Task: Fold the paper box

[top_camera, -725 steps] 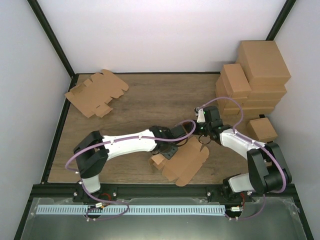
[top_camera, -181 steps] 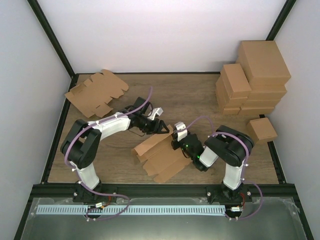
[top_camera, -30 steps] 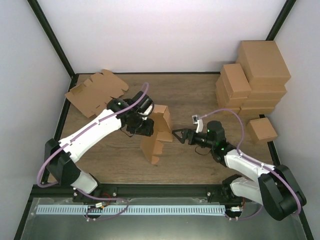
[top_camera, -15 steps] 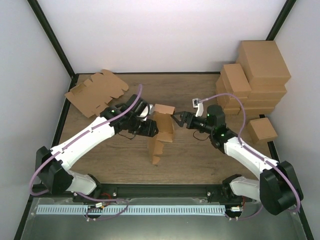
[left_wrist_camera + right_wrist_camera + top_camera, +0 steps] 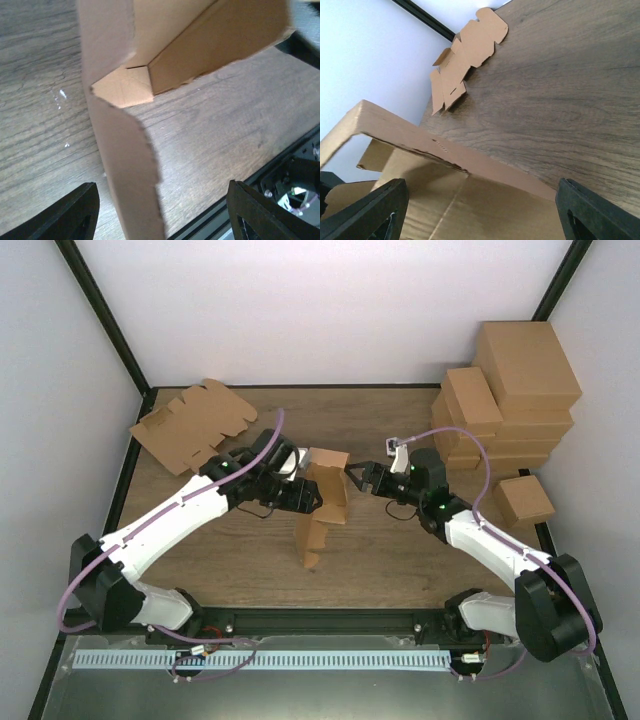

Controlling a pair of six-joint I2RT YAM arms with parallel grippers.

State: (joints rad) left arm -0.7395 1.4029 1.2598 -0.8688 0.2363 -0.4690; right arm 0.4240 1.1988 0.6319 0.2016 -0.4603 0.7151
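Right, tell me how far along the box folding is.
Done: the paper box stands upright, walls partly raised. In hand: left fingers and right fingers sit open either side of its upper panels, gripping nothing. To do: flaps are untucked, box not closed.

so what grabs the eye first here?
The half-folded paper box stands upright mid-table, with the left pincer and right pincer meeting it from either side, both open. After that, the stack of brown cartons in the far right corner and the flat cardboard blanks at far left.
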